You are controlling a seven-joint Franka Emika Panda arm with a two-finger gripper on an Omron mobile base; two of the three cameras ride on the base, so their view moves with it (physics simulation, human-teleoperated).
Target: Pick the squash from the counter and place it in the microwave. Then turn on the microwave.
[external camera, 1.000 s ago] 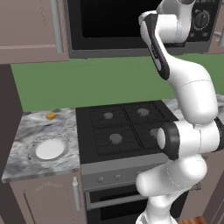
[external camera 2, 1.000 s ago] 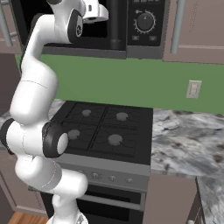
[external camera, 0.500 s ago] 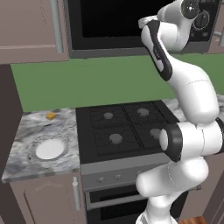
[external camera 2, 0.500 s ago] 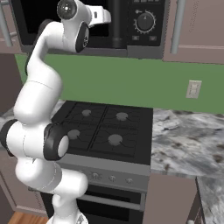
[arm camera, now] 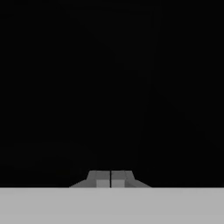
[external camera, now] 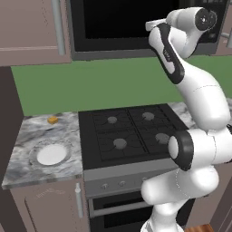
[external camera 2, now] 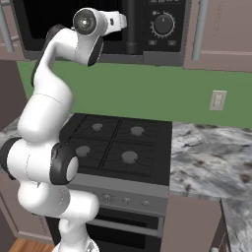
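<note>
The microwave (external camera 2: pixel 147 29) hangs above the stove, a dark box with a black glass door (external camera: pixel 113 22), a long vertical handle (external camera 2: pixel 132 27) and a round dial (external camera 2: pixel 163 23). Its door looks closed. My arm reaches up to it, and the white hand (external camera 2: pixel 115 20) is at the door just left of the handle. In the hand view my gripper (arm camera: pixel 110 178) is shut with nothing between its fingertips, facing a plain black surface. The squash is out of view. The marbled counter (external camera: pixel 27 136) lies left of the stove.
A black four-burner stove (external camera: pixel 131 133) sits below the microwave, with an oven front (external camera 2: pixel 128 216) under it. The left counter holds a white plate (external camera: pixel 50 154) and a small yellow-orange cube (external camera: pixel 53 120). More counter (external camera 2: pixel 211 157) runs right of the stove. Wall cabinets (external camera: pixel 27 27) flank the microwave.
The upper arm and wrist have turned and dropped slightly, shifting the hand a little along the microwave's front. The gripper stays shut.
</note>
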